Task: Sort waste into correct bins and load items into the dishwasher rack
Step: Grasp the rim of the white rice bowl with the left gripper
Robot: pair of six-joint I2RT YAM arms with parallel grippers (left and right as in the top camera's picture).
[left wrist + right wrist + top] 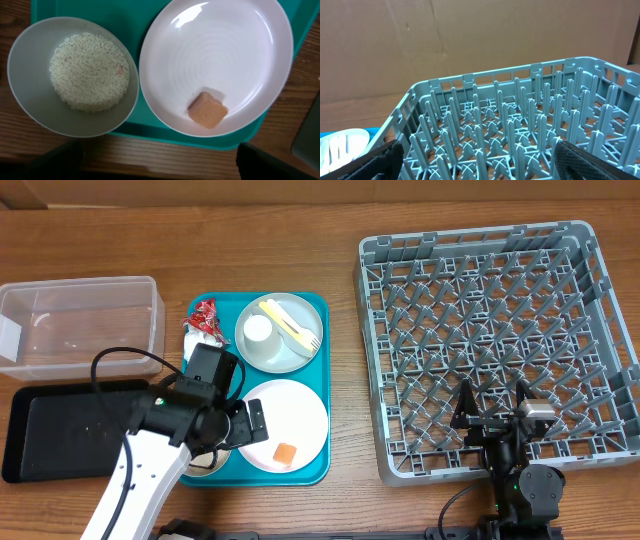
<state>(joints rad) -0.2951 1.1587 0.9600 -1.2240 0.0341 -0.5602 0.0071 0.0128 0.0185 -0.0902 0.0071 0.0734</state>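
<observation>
Hovering my left gripper (160, 167) wide open, empty, over teal tray (100, 10): rice (90, 70) in bowl (27, 75), orange food cube (207, 110) on white plate (215, 55) alongside. Right gripper (492, 415) wide open, empty, at dishwasher rack (480, 310) near edge.

On counter (300, 240), left to right: tub (155, 320) behind shallow bin (70, 430), serving tray (228, 305), rack (372, 360). On serving tray: wrapper (205, 315) back left; rear plate (290, 358) under cup (259, 328) and fork (300, 332); cube (285, 453) on front plate (290, 415); rice (90, 70) in bowl (30, 100), front left.
</observation>
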